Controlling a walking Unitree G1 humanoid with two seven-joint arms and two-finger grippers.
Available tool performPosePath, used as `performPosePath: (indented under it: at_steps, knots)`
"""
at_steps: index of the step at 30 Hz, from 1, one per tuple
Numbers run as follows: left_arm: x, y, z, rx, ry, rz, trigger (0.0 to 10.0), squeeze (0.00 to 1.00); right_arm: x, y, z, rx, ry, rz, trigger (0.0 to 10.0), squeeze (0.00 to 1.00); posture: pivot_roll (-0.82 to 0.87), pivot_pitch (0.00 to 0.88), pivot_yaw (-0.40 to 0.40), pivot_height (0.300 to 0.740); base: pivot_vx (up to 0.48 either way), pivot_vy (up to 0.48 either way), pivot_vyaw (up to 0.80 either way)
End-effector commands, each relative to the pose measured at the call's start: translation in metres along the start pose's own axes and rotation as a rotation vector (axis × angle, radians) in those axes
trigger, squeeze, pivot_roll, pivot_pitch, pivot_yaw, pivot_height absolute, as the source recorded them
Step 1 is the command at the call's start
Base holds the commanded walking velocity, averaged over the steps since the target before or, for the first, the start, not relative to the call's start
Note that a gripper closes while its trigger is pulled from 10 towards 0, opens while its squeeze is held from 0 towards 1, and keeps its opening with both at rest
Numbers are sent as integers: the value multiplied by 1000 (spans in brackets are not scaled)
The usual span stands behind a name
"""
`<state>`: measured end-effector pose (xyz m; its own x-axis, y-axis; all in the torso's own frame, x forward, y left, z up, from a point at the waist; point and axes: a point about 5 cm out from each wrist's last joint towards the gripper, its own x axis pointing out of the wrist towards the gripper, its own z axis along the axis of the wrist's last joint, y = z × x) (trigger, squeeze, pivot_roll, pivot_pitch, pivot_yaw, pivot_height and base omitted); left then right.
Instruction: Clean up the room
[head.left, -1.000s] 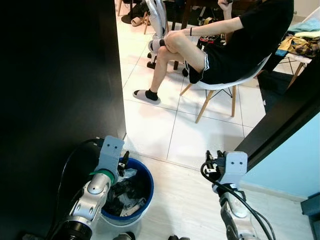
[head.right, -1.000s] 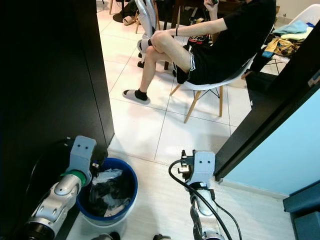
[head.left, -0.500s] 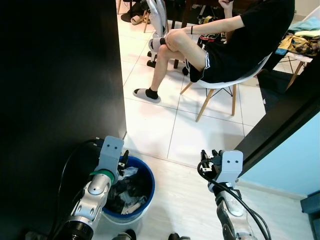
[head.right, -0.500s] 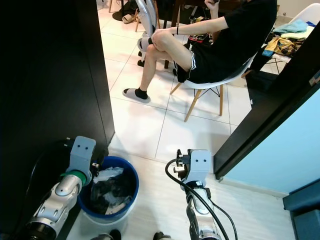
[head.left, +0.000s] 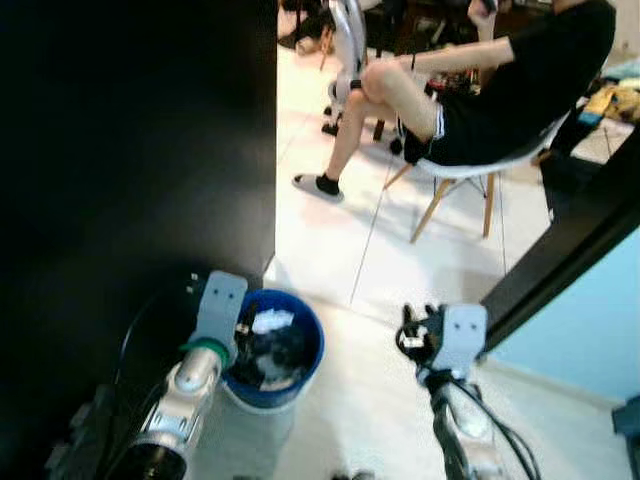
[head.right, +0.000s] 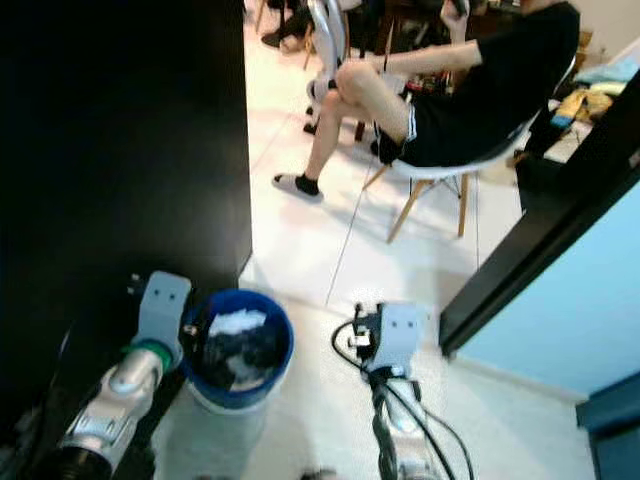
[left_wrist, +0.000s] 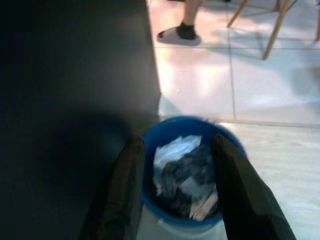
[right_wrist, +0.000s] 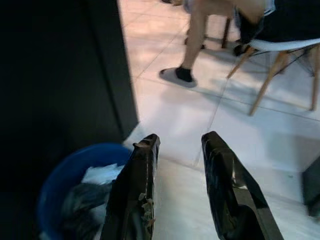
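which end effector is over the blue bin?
The left end effector: its open fingers frame the blue trash bin, which is full of rubbish. The right end effector hangs open over bare floor beside it.

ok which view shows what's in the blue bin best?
Left wrist view: the blue bin sits framed between the open left gripper fingers, showing white plastic and dark crumpled trash. Both eye views show it smaller and blurred beside the black wall. Right wrist view cuts it off at the frame corner.
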<state>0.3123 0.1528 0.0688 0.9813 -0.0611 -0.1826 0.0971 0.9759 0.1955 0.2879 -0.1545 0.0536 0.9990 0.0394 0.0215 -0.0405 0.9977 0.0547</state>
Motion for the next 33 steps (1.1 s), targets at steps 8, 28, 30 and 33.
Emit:
performPosePath:
  at_steps: [8,28,30,33]
  knots:
    - [-2,-4,-7,5,24,-16,10000,0,-4,-6,-8,0,47,-25,10000,0,55,76,10,740,-266,0,0]
    - [-2,3,-36,-21,218,-50,10000,0,-7,-13,-19,11,118,-57,10000,0,54,77,9,740,-27,0,-520]
    - [-3,4,-39,0,223,-53,10000,0,-8,-14,-21,7,127,-60,10000,0,54,77,9,740,0,0,-800]
    - [-7,8,-51,34,267,-59,10000,0,-15,-20,-33,-12,189,-79,10000,0,46,76,5,740,0,0,-800]
